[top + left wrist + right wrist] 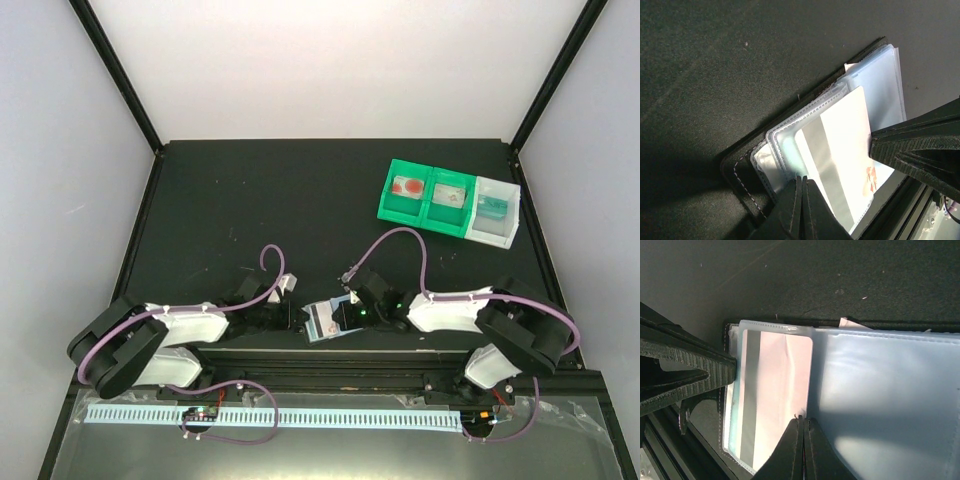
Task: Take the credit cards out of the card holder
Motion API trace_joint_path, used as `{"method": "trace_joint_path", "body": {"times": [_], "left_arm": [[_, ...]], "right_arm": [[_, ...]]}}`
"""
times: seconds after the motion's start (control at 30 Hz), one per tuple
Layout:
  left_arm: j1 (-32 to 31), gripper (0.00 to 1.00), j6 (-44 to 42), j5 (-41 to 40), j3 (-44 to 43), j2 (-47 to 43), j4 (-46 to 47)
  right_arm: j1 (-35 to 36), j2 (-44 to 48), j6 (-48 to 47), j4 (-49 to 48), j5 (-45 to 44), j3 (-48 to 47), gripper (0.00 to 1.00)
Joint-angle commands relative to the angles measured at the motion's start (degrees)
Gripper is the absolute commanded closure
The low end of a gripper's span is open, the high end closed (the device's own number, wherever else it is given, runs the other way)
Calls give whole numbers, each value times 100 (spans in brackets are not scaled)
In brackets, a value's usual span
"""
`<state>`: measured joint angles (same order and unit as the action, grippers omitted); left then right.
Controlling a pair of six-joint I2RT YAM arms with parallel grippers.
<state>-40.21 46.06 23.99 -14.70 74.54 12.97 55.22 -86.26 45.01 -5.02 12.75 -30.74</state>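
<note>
— Top external view first: where do we find the card holder [328,322]?

— It lies open on the table [250,200], close to the near edge and right between our two wrists. It is well apart from the green-and-white tray [405,218] at the far right.

— And our jaws?

— Both pairs are pressed together. Our left gripper [801,181] has its tips at the edge of the clear sleeves [782,142]. Our right gripper [801,421] meets the long edge of a whitish credit card [775,385] with a grey stripe, on the side opposite the left one. We cannot tell whether either pair has a thin edge caught between its pads or merely rests against it.

— So which step do we think we are in?

— Drawing that card out of the front sleeve, we judge. It looks at least partly inside the sleeve, though we cannot tell how far.

— How do we do it well?

— We let the left side anchor the holder so it neither slides nor lifts. Then we pull with the right, slowly and flat to the table, straight along the sleeve's opening and not across it. If the whole stack of sleeves starts to follow, we should stop and take a deeper bite on the card alone. The two sets of fingers sit near each other, so the pull should lead away from the left one.
</note>
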Motion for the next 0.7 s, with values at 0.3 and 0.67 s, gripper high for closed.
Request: {"method": "trace_joint_path", "body": {"times": [0.3,0.67], "left_arm": [[-36,98,-175,-326,93,258,-228],[-36,99,-227,-323,10,396,-171]], "right_arm": [[-273,284,-18,-277,101,468,99],[-288,277,3,-716,471,568,90]]}}
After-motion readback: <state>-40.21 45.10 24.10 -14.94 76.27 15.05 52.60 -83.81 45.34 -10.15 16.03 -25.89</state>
